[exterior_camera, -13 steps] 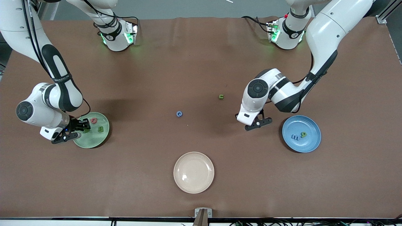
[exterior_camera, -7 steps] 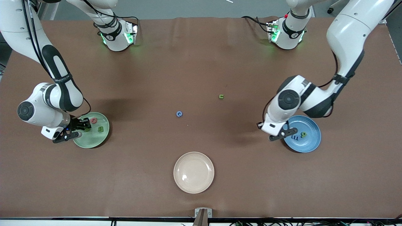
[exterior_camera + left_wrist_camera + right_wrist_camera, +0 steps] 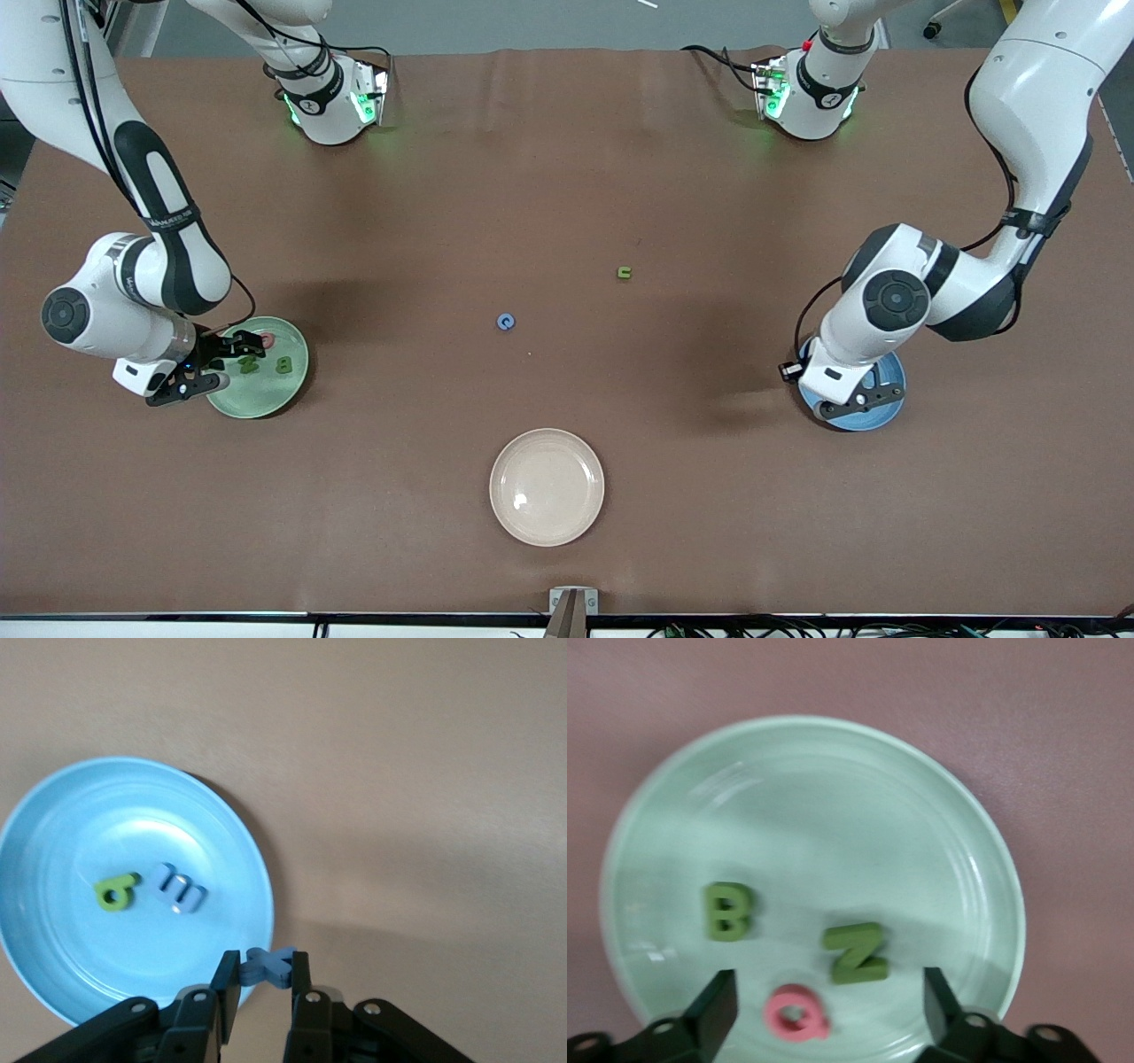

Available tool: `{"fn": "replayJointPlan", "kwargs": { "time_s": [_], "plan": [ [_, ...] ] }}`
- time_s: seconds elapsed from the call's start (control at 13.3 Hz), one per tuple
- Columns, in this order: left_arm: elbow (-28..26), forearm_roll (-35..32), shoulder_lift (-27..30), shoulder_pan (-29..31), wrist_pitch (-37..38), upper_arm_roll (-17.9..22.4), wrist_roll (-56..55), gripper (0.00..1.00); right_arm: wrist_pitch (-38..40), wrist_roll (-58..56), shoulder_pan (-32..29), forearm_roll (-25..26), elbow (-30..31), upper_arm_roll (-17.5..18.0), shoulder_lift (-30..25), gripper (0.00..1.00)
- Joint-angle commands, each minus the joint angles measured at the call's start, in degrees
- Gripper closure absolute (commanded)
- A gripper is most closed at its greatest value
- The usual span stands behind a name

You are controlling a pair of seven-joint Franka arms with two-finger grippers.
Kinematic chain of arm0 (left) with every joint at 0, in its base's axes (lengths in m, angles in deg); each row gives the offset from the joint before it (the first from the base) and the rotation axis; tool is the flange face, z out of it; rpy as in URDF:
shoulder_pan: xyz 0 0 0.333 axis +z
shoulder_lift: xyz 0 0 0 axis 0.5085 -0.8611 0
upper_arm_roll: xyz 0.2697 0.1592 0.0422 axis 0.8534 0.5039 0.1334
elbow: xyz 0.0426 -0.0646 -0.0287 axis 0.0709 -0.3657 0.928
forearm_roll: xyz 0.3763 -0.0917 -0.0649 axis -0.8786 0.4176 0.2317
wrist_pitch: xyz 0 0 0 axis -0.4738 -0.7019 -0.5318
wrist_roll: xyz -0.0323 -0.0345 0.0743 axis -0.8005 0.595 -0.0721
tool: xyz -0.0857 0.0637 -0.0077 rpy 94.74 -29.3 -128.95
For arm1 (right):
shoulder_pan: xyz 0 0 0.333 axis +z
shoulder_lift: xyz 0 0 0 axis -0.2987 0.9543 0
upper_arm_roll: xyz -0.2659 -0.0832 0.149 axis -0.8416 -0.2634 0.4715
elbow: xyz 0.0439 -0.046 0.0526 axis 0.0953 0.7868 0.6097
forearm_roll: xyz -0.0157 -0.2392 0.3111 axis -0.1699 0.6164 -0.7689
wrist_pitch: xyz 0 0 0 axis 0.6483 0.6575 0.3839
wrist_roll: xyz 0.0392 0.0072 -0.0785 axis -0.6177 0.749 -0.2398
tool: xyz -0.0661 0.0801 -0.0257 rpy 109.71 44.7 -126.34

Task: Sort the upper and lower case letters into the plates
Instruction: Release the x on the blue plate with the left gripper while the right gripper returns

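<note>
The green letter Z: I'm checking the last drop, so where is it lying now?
The flat green toy letter Z lies in the pale green plate under the open right gripper, beside the green B and the pink Q.

The brown table covering looks like matt cloth or paper, faintly creased toward the robots' bases. The round pale green plastic plate is smooth with a soft sheen; the round blue plastic plate is glossier, with bright glare across its hollow. The round cream-coloured plate carries one small shiny highlight. The small green letters look matt. The white arm shells are glossy, smooth plastic.
</note>
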Motion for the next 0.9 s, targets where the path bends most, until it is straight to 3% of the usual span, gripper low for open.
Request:
{"fn": "replayJointPlan", "kwargs": {
  "time_s": [0.0, 0.45, 0.82],
  "plan": [
    [-0.2, -1.1, 0.6, 2.5, 0.6, 0.0, 4.3, 0.88, 5.0, 12.2, 4.7, -0.3, 1.4, 0.9, -5.8, 0.01],
    [0.3, -1.4, -0.3, 4.2, 0.5, 0.9, 7.0, 0.84, 11.5, 42.0, 18.9, -0.3, 1.8, 0.8, -10.8, 0.0],
    [1.7, -1.4, -1.4, 4.1, 0.5, 1.0, 7.0, 0.8, 5.9, 63.8, 33.0, -0.2, 2.5, 0.8, -9.9, 0.0]
  ]
}}
